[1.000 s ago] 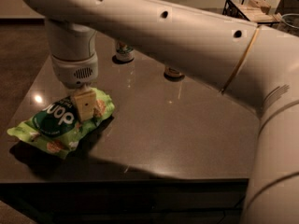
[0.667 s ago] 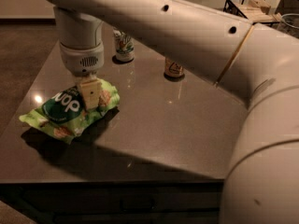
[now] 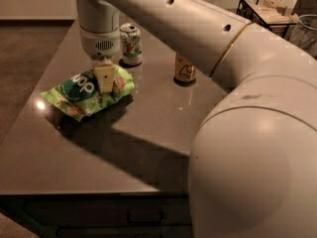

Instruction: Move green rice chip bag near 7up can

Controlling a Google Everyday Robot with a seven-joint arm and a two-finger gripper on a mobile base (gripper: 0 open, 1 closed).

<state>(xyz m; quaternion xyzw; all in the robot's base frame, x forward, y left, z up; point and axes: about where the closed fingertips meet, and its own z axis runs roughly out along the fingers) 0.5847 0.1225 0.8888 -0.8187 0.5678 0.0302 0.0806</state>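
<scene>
Two cans stand on the worktop [image 3: 148, 148]: the 7up can [image 3: 131, 43] at one o'clock from the single green rice chip bag [image 3: 74, 90], a tan can [image 3: 184, 68] at three. The gripper [image 3: 105, 78] clamps the bag's middle.

You can read very little here. On the green rice chip bag [image 3: 74, 90], near the left edge of the table [image 3: 148, 148], the white letters in the dark green oval look like "op". The gripper [image 3: 105, 78], clamped on the bag, covers the rest. Toward the far edge, the green markings on the 7up can [image 3: 131, 43] and the dark script on the tan can [image 3: 184, 68] can't be made out.
</scene>
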